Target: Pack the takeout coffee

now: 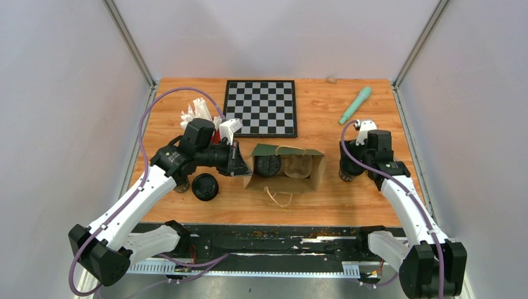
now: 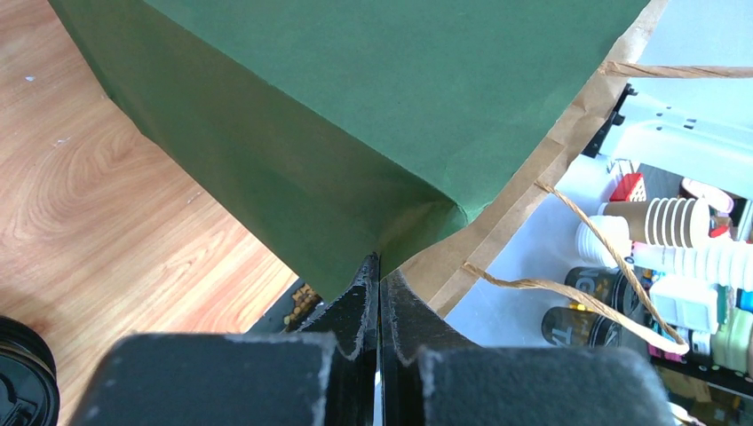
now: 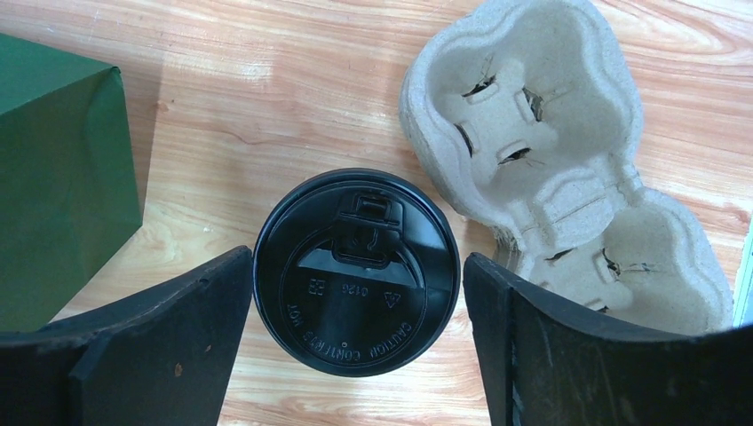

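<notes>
A green paper bag (image 1: 287,166) with a brown inside stands open at the table's middle. One black-lidded coffee cup (image 1: 269,166) sits inside it. My left gripper (image 1: 240,161) is shut on the bag's left edge, and the left wrist view shows the fingertips (image 2: 379,266) pinching the green paper (image 2: 355,115). A second cup (image 1: 205,186) stands on the table under my left arm. My right gripper (image 3: 357,257) is open, with its fingers on either side of a third cup (image 3: 357,271) and touching its lid. This cup stands right of the bag (image 1: 345,175).
A pulp cup carrier (image 3: 568,169) lies just beyond the third cup. A red cup of white wrapped straws (image 1: 200,116) stands behind my left arm. A checkerboard (image 1: 261,107) and a teal tool (image 1: 355,104) lie at the back. The bag's twine handle (image 1: 278,197) trails forward.
</notes>
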Tool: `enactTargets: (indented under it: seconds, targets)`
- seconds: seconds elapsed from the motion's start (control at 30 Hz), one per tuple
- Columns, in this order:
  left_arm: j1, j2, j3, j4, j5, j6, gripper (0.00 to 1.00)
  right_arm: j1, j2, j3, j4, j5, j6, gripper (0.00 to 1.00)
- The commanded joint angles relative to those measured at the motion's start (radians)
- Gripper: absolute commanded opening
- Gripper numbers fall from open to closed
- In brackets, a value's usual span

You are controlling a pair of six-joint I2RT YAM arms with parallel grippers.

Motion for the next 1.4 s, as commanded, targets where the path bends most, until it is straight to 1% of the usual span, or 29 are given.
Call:
enactTargets:
  seconds: [0.0, 0.3, 0.43, 0.77, 0.9, 0.97, 1.07, 1.27, 1.37]
  targets:
    - [-0.004, 0.009, 0.041, -0.003, -0.005, 0.022, 0.00, 0.003, -0.019, -0.013, 0.048, -0.016, -0.016, 0.86]
    - [-0.005, 0.009, 0.046, -0.002, -0.010, 0.024, 0.00, 0.004, -0.003, -0.016, 0.039, -0.017, -0.009, 0.86]
    - [-0.005, 0.011, 0.047, -0.003, -0.012, 0.026, 0.00, 0.004, 0.000, -0.014, 0.035, -0.015, -0.009, 0.84]
    - [-0.005, 0.023, 0.056, -0.004, -0.012, 0.033, 0.00, 0.005, 0.022, 0.034, -0.023, -0.006, 0.000, 0.89]
    - [-0.005, 0.029, 0.061, -0.003, -0.011, 0.036, 0.00, 0.005, 0.036, 0.038, -0.022, -0.003, 0.000, 0.88]
    - [-0.004, 0.032, 0.062, -0.003, -0.011, 0.036, 0.00, 0.005, 0.051, 0.052, -0.034, -0.003, 0.001, 0.86]
    - [-0.005, 0.034, 0.066, -0.005, -0.013, 0.038, 0.00, 0.005, 0.070, 0.091, -0.063, 0.001, 0.005, 0.85]
    - [-0.005, 0.038, 0.067, -0.003, -0.014, 0.036, 0.00, 0.006, 0.103, 0.183, -0.148, 0.015, 0.026, 0.87]
    - [-0.005, 0.043, 0.070, 0.001, -0.014, 0.035, 0.00, 0.005, 0.126, 0.207, -0.195, 0.025, 0.036, 0.90]
